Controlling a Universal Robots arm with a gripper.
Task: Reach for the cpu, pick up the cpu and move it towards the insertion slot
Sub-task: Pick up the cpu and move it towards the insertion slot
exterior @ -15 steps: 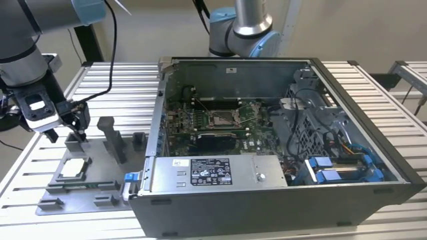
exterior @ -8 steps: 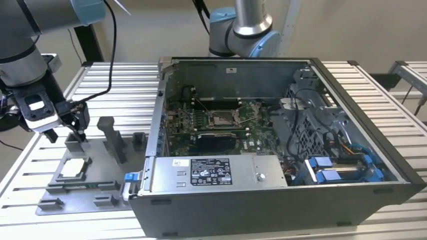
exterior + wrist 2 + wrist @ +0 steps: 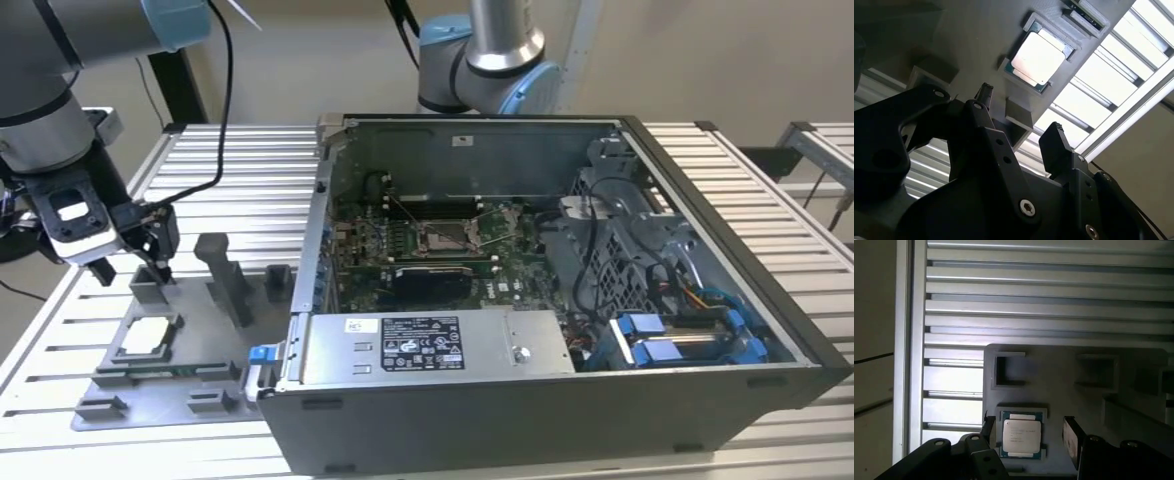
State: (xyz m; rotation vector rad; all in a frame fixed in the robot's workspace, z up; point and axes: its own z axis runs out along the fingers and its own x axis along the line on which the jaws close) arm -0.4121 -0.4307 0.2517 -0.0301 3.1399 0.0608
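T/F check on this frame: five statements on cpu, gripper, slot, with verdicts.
1. The cpu lies in a pocket of the grey fixture. True.
2. The gripper is shut on the cpu. False: it is open and empty, clear of the cpu.
3. The slot is inside the open case. True.
4. The cpu sits in the slot. False: it is on the fixture, outside the case.
5. The fixture is on the exterior view's right of the case. False: it is on the left.

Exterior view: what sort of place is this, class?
Probably a robotics lab: a robot arm over a slatted metal table, an opened computer case, and a cpu in a grey fixture.
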